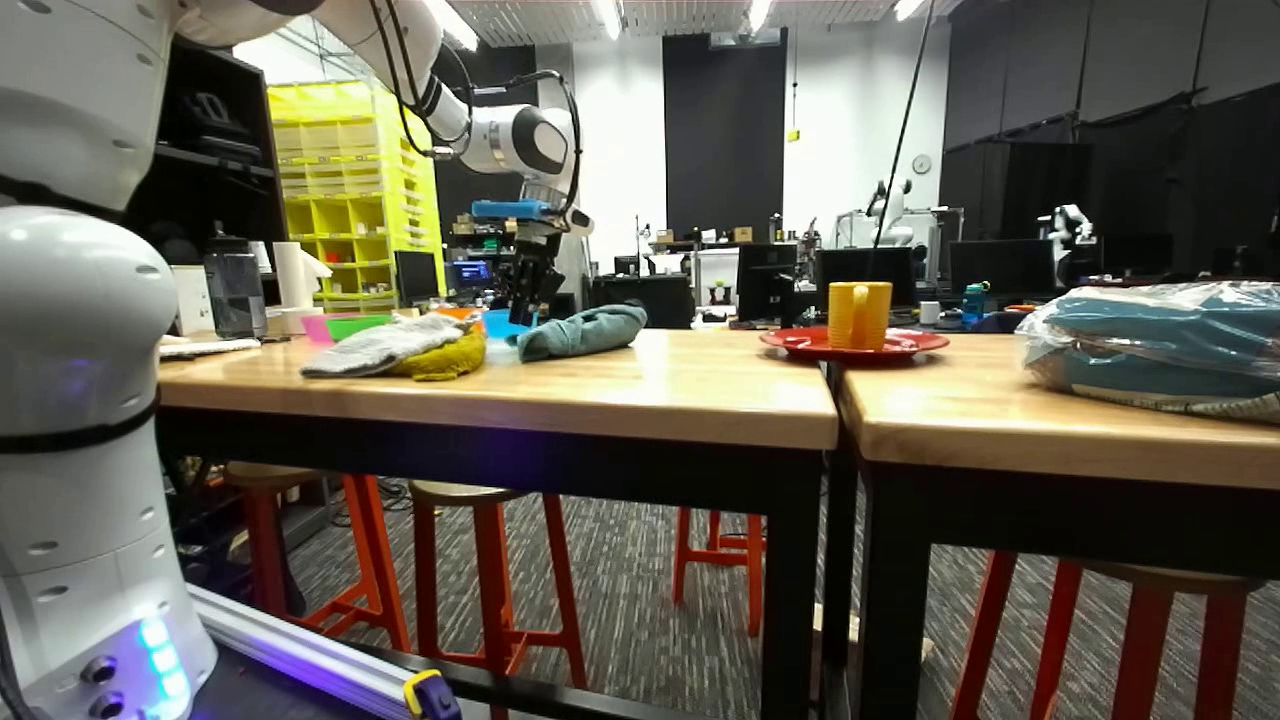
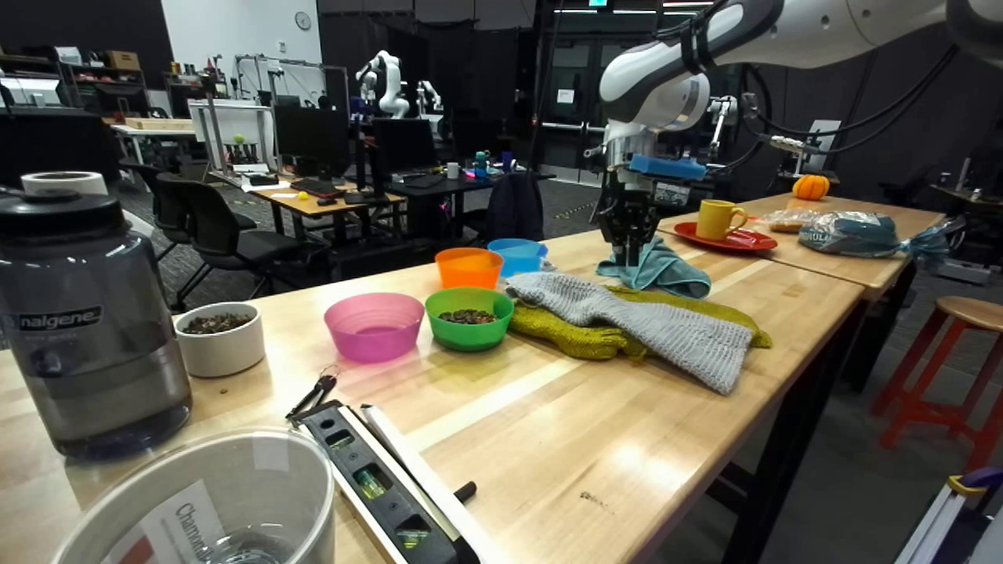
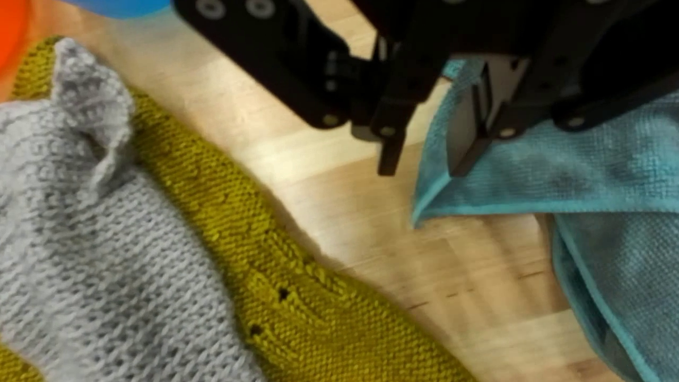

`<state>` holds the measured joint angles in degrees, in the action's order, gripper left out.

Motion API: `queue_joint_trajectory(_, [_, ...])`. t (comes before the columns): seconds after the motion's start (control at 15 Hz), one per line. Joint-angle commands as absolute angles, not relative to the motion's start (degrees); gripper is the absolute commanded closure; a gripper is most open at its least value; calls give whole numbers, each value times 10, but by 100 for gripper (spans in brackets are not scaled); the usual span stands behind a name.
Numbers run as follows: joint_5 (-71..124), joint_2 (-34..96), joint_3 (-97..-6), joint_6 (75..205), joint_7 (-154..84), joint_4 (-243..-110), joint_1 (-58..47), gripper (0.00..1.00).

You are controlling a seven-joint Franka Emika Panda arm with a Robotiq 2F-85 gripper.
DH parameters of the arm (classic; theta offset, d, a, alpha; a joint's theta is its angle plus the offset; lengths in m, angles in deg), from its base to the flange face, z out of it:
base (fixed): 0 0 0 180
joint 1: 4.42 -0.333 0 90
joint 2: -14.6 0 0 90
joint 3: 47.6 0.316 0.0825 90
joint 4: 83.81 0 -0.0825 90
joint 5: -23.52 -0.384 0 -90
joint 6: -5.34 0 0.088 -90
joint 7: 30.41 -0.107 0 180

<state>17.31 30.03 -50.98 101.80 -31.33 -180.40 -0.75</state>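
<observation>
we see the teal cloth point(image 3: 557, 175) lying in folds on the bench point(image 2: 548, 439), with its pointed corner just beside the fingers point(image 3: 390, 154). the fingers point downward and stand apart; in the wrist view one of them covers a part of the cloth, but if it is touching there, we cannot tell. near to the teal cloth we find a gray knitted cloth point(image 3: 132, 254), which lies over a mustard knitted cloth point(image 3: 318, 313). beside these, in an exterior view, are a green bowl point(image 2: 470, 337) holding dark bits point(image 2: 468, 316), a pink bowl point(image 2: 374, 333), an orange bowl point(image 2: 468, 272) and a blue bowl point(image 2: 517, 261). farther away, a red plate point(image 2: 760, 243) carries a yellow mug point(image 2: 715, 222) in both exterior views. at the opposite end of the bench we notice a gray see-through bottle point(image 2: 110, 352), a white pot point(image 2: 223, 356) and a spirit level point(image 2: 392, 507).
</observation>
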Motion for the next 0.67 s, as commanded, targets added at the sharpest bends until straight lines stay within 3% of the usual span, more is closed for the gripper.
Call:
queue_joint_trajectory(0.0, [207,293,-511,1022,-322,-1797,-11,39])
queue_joint_trajectory(0.33, [238,292,-518,1035,-311,-1782,-3,5])
queue_joint_trajectory(0.6, [259,306,-529,1060,-304,-1766,7,0])
